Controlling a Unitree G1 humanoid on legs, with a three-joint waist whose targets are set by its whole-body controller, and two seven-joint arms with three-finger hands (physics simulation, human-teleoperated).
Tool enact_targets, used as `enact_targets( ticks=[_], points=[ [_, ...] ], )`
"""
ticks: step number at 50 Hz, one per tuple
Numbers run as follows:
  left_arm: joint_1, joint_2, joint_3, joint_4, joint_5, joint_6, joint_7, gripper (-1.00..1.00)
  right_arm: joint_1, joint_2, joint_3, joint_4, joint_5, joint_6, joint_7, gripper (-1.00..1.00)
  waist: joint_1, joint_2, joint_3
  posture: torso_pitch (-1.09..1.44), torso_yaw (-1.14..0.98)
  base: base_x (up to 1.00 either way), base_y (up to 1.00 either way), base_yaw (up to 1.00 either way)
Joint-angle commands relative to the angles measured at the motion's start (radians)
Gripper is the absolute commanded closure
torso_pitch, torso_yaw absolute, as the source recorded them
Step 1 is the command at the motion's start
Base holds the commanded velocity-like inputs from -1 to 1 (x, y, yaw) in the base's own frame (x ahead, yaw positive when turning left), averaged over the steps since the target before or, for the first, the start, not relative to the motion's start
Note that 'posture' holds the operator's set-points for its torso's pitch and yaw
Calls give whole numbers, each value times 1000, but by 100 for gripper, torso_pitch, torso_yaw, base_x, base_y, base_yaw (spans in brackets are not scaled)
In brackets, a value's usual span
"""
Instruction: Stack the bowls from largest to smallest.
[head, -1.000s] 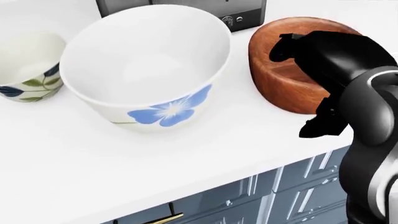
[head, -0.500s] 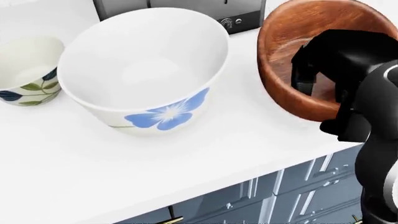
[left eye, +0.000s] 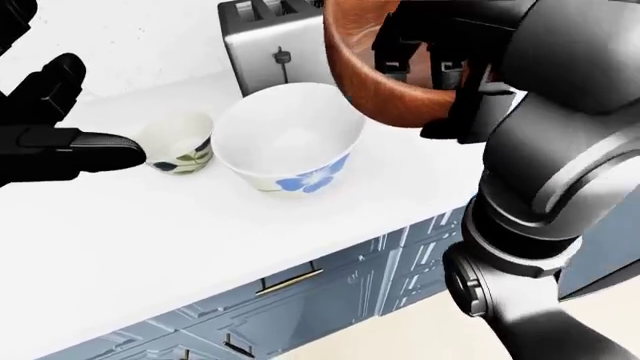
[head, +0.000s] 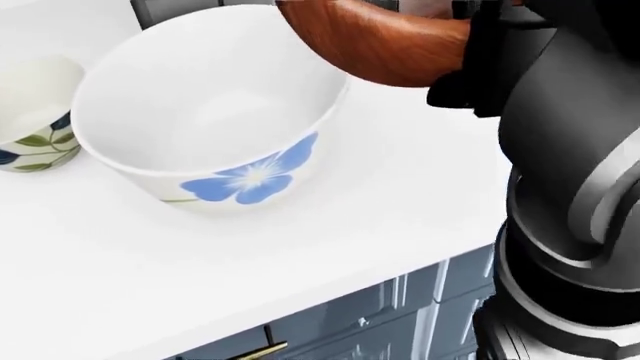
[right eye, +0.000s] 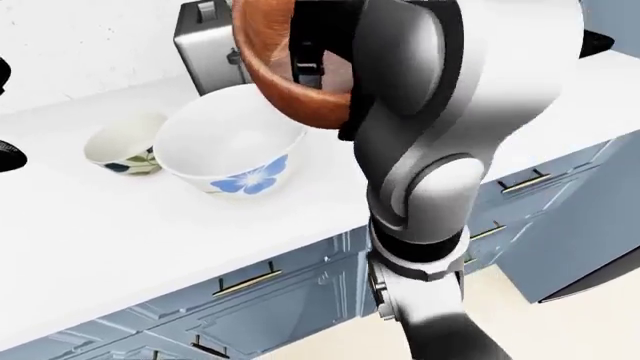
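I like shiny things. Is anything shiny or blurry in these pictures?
Right-eye view: the robot's right arm gleams with bright glare. Left-eye view: the toaster has a soft shine. Head view: the flower bowl shows gentle shading inside, and nothing looks blurry.

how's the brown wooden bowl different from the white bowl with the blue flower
The wooden bowl is plain brown, tilted and held in the air by the right robot hand. The flower bowl is white, upright and resting on the counter. Both are round, open bowls.
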Motion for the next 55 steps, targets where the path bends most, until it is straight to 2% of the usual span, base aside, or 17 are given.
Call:
enact_targets(
  ticks=[1,8,9,13,21,44,51,55],
  points=[
    [2,18,41,-2,12,-29,-11,-100,-65,29,1,30,-36,1,-46,100,0,4,-23,0,0,0,0,0],
    [39,26,81,6,21,-36,-42,-100,-166,149,32,137,-71,6,-98,100,-2,16,-20,0,0,0,0,0],
    [44,26,86,5,24,-37,-46,-100,-178,174,31,168,-57,16,-153,100,-2,17,-20,0,0,0,0,0],
    [50,33,92,3,11,-39,-39,-100,-213,237,51,258,-29,37,-246,100,-4,20,-24,0,0,0,0,0],
    [71,31,120,8,19,-37,-59,-100,-206,318,91,305,-34,46,-279,100,-4,25,-24,0,0,0,0,0],
    [91,22,139,7,38,-37,-79,-100,-80,407,124,330,-102,-14,-238,99,-6,30,-26,0,0,0,0,0],
    [102,12,149,6,53,-36,-95,-100,-57,408,125,352,-103,-40,-258,58,-5,31,-28,0,0,0,0,0],
    [104,11,152,3,51,-33,-94,-100,-61,410,123,369,-106,-44,-268,51,-5,32,-30,0,0,0,0,0]
  ],
)
